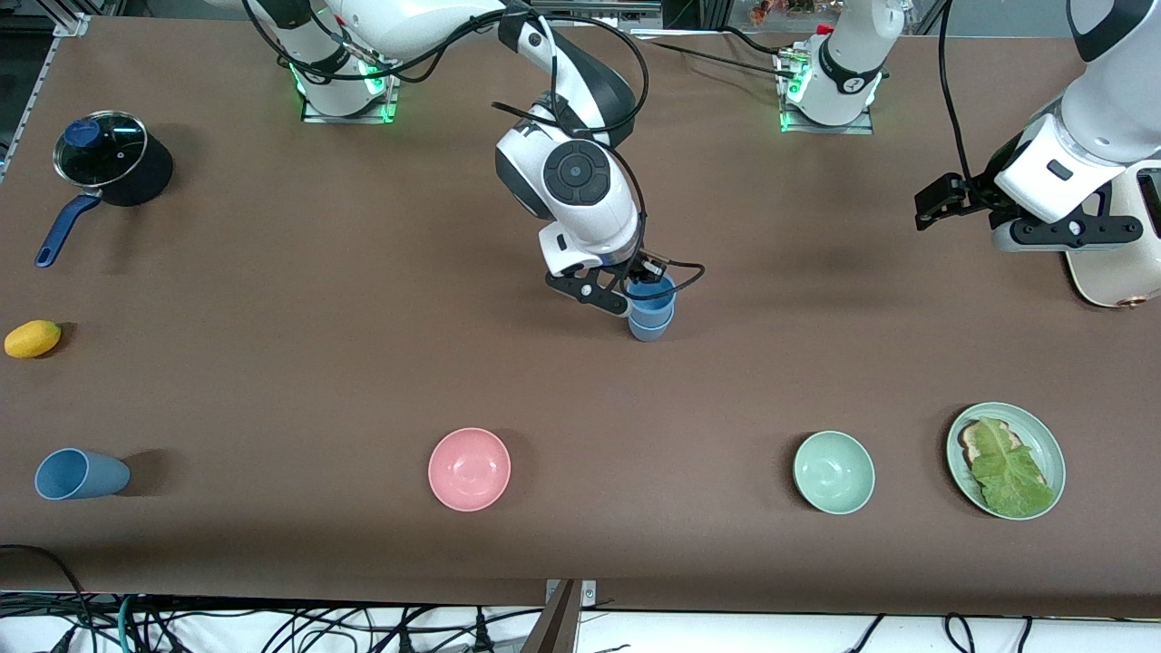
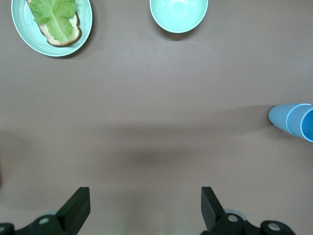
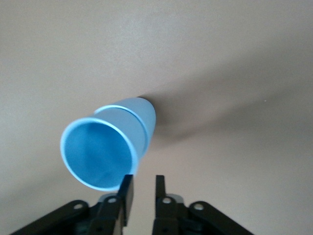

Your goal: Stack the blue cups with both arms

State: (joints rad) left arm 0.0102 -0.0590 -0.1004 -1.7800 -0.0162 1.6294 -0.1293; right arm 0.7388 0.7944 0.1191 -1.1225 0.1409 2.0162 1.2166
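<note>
Two blue cups stand nested at the table's middle: the brighter blue cup [image 1: 655,296] sits inside the duller grey-blue cup [image 1: 649,326]. The stack also shows in the left wrist view [image 2: 291,120]. In the right wrist view the brighter cup [image 3: 98,152] is in the duller one [image 3: 143,113]. My right gripper [image 1: 635,279] is just above and beside the stack's rim. Its fingers [image 3: 126,192] stand narrowly apart with nothing between them, and the rim lies outside them. My left gripper [image 1: 1075,238] waits, wide open and empty [image 2: 145,194], over the left arm's end of the table.
A third blue cup [image 1: 80,473] stands upright near the front edge at the right arm's end. A pink bowl [image 1: 469,469], a pale green bowl [image 1: 834,472] and a green plate [image 1: 1043,435] with lettuce line the front. A pot [image 1: 113,159], a lemon [image 1: 33,338] and a white appliance [image 1: 1120,272] are farther back.
</note>
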